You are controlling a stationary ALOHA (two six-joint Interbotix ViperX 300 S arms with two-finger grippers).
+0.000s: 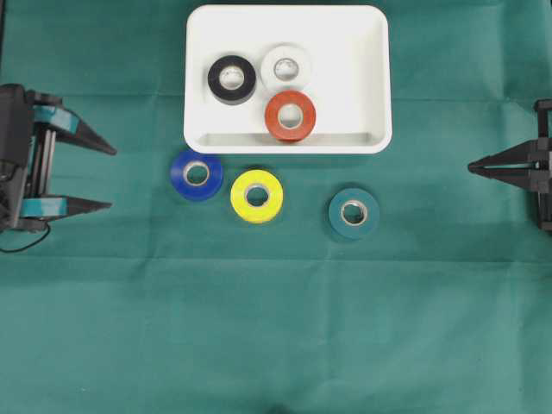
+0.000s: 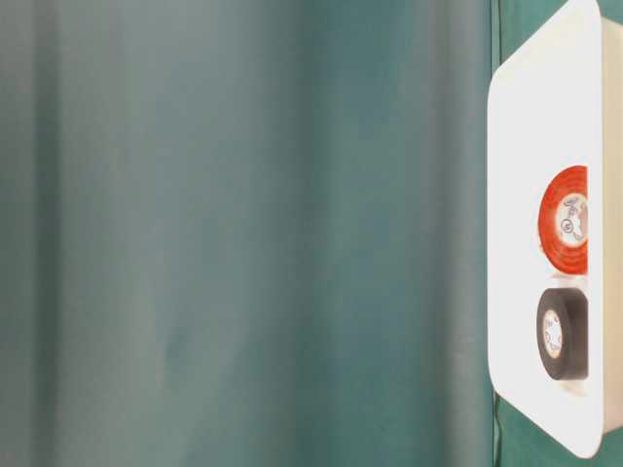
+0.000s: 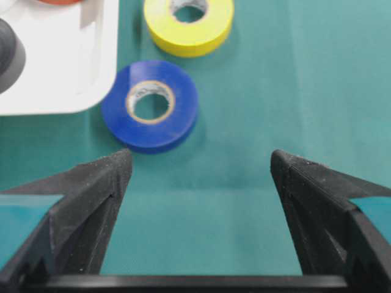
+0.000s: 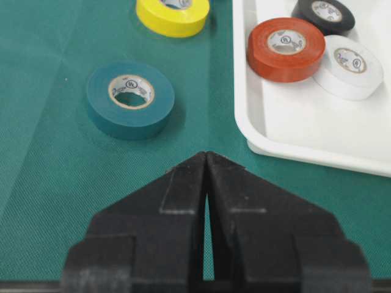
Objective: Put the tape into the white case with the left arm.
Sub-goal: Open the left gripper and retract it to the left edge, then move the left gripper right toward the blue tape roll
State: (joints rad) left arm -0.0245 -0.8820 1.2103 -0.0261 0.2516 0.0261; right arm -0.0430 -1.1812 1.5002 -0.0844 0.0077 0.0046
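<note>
**Ana:** Tape rolls first: three sit in the white case (image 1: 369,78), the black roll (image 1: 231,79), the white roll (image 1: 286,66) and the red roll (image 1: 290,116), with the red one at about six o'clock inside the case, close to its near wall and touching the white one.

**Ben:** And outside?

**Ana:** Three lie flat on the green-covered desk (image 1: 276,328). The blue roll (image 1: 197,174) is just off the case's seven o'clock corner, the yellow roll (image 1: 257,196) is just beside it at its four o'clock, and the teal roll (image 1: 354,213) sits apart from them, at the yellow one's three o'clock.

**Ben:** Where's the left pincer (image 1: 110,179)?

**Ana:** At nine o'clock on the desk in the overhead view, released, its teal-banded fingers spread wide with nothing between them. In its own camera the blue roll lies ahead, a little toward the left finger (image 3: 91,195), clear of both tips.

**Ben:** So why spread like that?

**Ana:** My guess is that it's ready to straddle a roll, and the blue one is nearest, so it looks like the next candidate. The roll lies flat, so the fingers could close across its outer rim.

**Ben:** The right pincer (image 1: 472,167)?

**Ana:** At three o'clock, clenched on nothing, tips meeting. It's parked well away from the rolls, which fits a job given to the left arm alone.

**Ben:** Any worry?

**Ana:** The blue roll is near the case wall; a finger could nudge the case.
</note>
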